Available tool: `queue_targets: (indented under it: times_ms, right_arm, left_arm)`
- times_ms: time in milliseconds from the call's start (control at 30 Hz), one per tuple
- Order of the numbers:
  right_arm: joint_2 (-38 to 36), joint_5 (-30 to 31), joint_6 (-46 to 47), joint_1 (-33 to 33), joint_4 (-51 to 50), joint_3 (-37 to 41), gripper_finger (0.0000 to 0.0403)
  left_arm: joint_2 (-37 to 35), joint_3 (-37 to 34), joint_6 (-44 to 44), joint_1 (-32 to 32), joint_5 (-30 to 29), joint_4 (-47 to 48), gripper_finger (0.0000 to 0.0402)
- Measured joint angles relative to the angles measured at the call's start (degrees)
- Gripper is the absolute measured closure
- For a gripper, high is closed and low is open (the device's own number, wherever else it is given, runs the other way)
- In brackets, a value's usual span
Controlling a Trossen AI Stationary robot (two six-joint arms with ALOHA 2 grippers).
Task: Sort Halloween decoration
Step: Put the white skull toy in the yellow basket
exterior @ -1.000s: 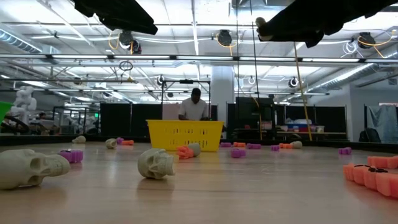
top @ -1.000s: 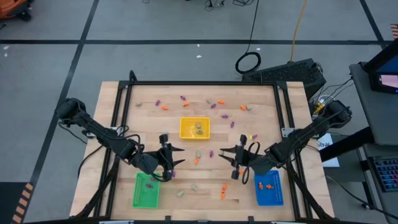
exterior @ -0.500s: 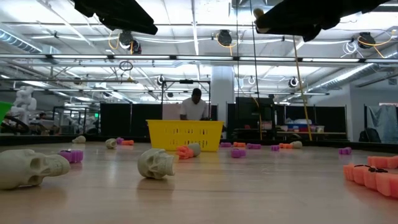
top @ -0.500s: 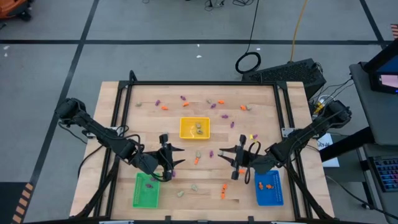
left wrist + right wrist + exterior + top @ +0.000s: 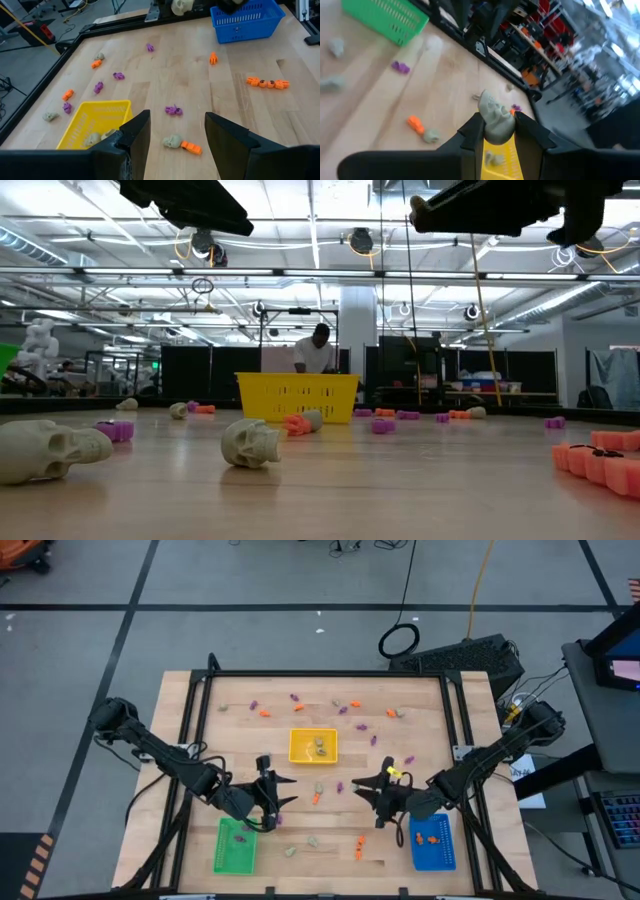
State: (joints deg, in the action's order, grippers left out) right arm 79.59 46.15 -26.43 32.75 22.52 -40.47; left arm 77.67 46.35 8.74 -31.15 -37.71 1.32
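From above, my right gripper (image 5: pixel 387 783) hangs over the table (image 5: pixel 420 700) between the yellow tray (image 5: pixel 313 745) and the blue tray (image 5: pixel 433 843) at the near right corner; my left gripper (image 5: pixel 268 792) waits beside the green tray (image 5: pixel 235 845). Trinkets (image 5: pixel 345 703) lie scattered toward the far edge.

At table height, pale skulls (image 5: pixel 250 443) rest on the wood.

My left wrist shows my fingers (image 5: pixel 134 135) parted, holding nothing.

My right wrist shows my fingers (image 5: pixel 471 132) clamped on a pale skull trinket (image 5: pixel 494 118).

Robotics lab w/ ceiling trusses (image 5: pixel 300 275)
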Motion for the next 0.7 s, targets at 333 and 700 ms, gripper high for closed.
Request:
queue_targets:
  times_ms: [333,700]
  right_arm:
    - [0.0,-0.1,-21.6,0.0,0.0,0.0,0.0332]
    - [0.0,-0.1,-16.8,0.0,0.0,0.0,0.0332]
  left_arm:
    - [0.0,0.0,0.0,0.0,0.0,0.0,0.0215]
    - [0.0,0.0,0.0,0.0,0.0,0.0,0.0215]
